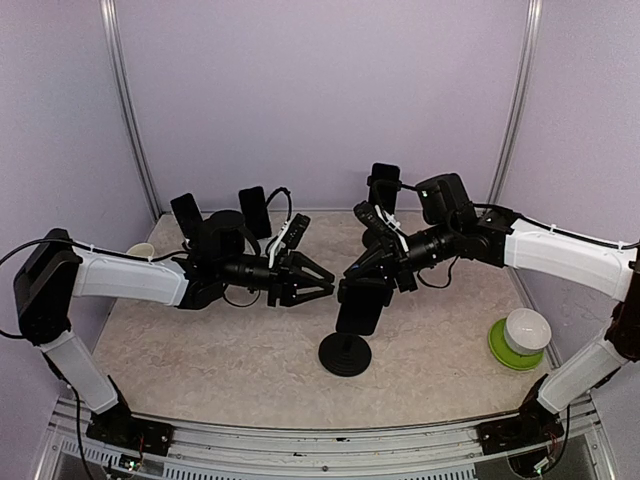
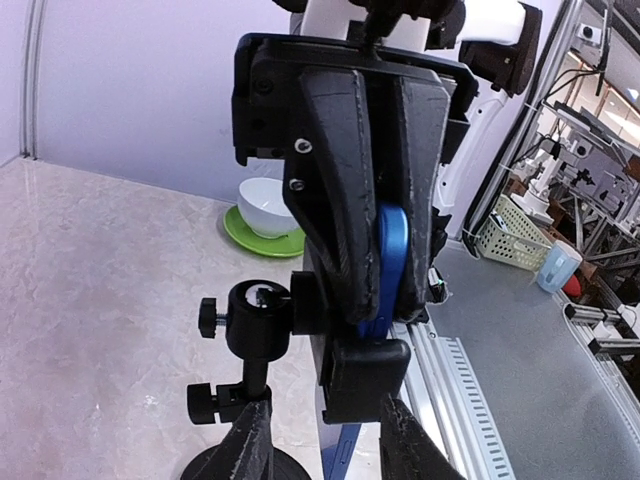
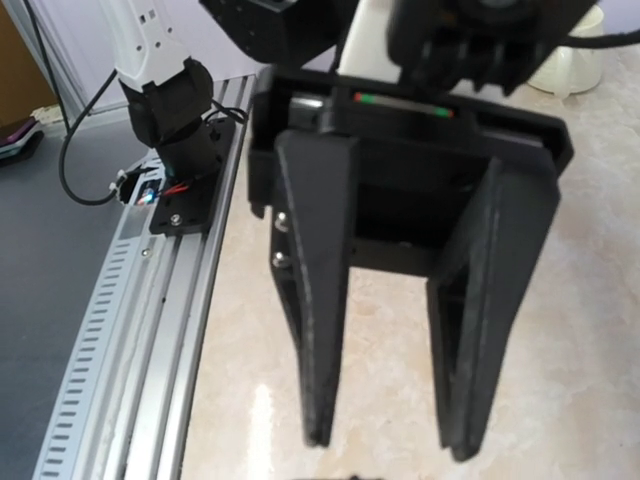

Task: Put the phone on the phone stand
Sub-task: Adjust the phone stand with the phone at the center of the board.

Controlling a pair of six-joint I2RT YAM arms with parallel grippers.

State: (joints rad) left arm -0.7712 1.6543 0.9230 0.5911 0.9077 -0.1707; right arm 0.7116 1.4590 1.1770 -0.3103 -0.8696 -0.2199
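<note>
Against the phone stand (image 1: 345, 355), the right arm (image 1: 560, 250) pinches the upright phone (image 1: 358, 308) in shut jaws, apparently to seat it, while the left arm (image 1: 130, 275) beside it has jaws partly open, empty.

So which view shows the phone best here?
Left wrist. It shows the blue phone edge-on, clamped in the right gripper beside the stand. The top view gives only a dark slab over the stand's base. The right wrist view shows no phone, just the left gripper, open.
</note>
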